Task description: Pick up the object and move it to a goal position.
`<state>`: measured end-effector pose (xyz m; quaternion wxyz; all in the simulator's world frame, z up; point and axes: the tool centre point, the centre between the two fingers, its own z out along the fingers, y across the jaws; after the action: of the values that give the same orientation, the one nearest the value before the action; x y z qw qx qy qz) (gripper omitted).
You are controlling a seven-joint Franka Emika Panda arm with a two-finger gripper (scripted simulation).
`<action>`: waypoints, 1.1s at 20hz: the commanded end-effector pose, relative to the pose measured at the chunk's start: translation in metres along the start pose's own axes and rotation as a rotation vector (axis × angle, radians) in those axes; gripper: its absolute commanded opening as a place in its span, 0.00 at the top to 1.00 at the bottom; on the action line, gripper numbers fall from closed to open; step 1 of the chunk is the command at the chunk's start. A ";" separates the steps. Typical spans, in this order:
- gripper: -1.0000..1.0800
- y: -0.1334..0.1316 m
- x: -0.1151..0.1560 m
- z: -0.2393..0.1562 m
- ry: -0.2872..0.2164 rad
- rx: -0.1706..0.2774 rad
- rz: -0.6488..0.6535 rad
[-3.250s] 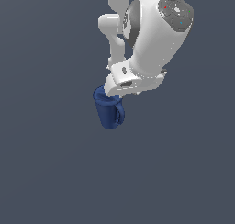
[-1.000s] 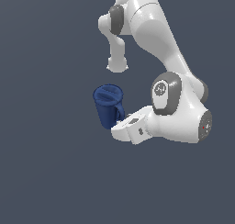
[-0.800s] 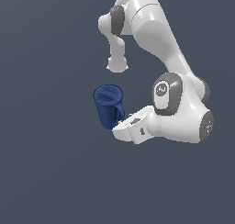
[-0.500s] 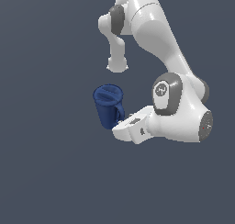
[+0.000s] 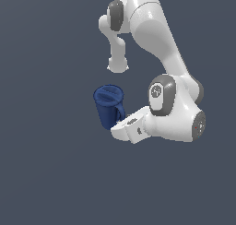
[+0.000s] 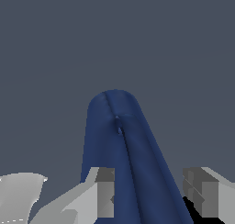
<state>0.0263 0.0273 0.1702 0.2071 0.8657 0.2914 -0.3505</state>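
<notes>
a plain, flat dark grey-blue backdrop fills the exterior view on every side, and the same unmarked grey-blue surface fills the wrist view.

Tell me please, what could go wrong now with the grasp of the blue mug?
1. In the wrist view the mug sits between the fingers but closer to one; closing unevenly may push or tip it.
2. In the exterior view the hand approaches on the handle side, so a finger might catch the handle and turn the mug.
</notes>
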 end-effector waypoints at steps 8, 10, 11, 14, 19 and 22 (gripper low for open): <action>0.38 -0.001 0.000 0.013 0.000 0.001 -0.001; 0.38 0.000 0.000 0.013 0.000 0.001 -0.001; 0.38 0.000 0.000 0.013 0.000 0.001 -0.001; 1.00 0.000 0.000 0.013 0.000 0.001 -0.001; 1.00 0.000 0.000 0.013 0.000 0.001 -0.001; 1.00 0.000 0.000 0.013 0.000 0.001 -0.001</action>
<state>0.0200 0.0201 0.1611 0.2065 0.8657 0.2915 -0.3506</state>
